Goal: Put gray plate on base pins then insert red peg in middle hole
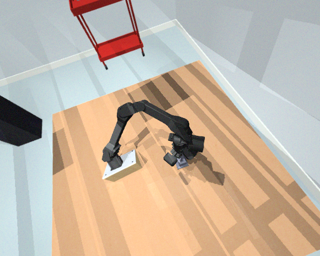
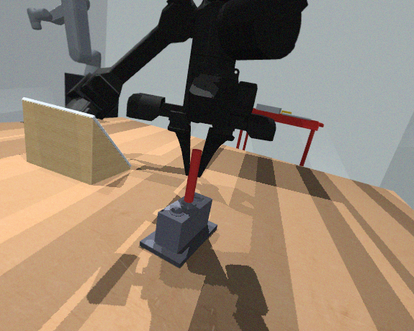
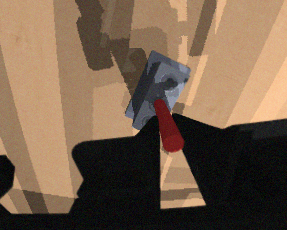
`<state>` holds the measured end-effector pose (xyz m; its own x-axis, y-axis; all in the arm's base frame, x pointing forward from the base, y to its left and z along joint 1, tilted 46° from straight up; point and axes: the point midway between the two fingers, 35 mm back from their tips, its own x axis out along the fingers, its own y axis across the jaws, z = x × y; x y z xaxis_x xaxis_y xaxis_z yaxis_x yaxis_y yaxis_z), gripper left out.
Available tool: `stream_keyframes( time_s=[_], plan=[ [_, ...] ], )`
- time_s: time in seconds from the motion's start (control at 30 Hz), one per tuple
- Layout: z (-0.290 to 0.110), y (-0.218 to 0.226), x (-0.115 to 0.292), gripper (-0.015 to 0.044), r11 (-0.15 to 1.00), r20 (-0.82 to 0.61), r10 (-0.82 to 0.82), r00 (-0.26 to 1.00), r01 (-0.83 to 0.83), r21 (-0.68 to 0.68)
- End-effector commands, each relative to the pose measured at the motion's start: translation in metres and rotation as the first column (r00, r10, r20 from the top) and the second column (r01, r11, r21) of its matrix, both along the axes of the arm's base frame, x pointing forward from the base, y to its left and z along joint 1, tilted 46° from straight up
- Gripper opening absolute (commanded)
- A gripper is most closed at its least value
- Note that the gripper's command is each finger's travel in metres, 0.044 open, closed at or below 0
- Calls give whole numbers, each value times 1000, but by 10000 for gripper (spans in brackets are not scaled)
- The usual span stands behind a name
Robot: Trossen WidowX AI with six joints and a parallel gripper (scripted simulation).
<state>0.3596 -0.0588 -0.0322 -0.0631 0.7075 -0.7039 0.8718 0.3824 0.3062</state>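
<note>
The red peg [image 2: 195, 162] [image 3: 171, 140] is held nearly upright, leaning slightly, with its top standing above the fingertips. My gripper [image 2: 194, 175] [image 3: 164, 119] is shut on it. The peg's lower end is at the middle of the gray plate's top, between the two round end holes; whether it has entered the middle hole cannot be told. The gray plate [image 2: 168, 232] [image 3: 176, 95] looks like a block and sits level on the wider gray base [image 2: 153, 245]. The base's two pins cannot be made out clearly. In the top view the arm hides the peg and fingertips.
A wooden wedge with a white sloping top [image 1: 128, 160] [image 2: 58, 144] carries the arm's mount, to the left of the base. A red cart [image 1: 120, 47] [image 2: 303, 124] stands beyond the wooden surface [image 1: 128, 222]. A black box-like object [image 1: 14, 119] is at the left.
</note>
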Motion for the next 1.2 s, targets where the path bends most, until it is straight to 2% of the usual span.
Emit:
stream_keyframes(
  time_s=[0.0, 1.17],
  plan=[
    [-4, 4, -1, 0, 1000, -4, -4, 1000, 4, 3],
    [-7, 8, 0, 0, 1000, 3, 6, 1000, -6, 0]
  ],
)
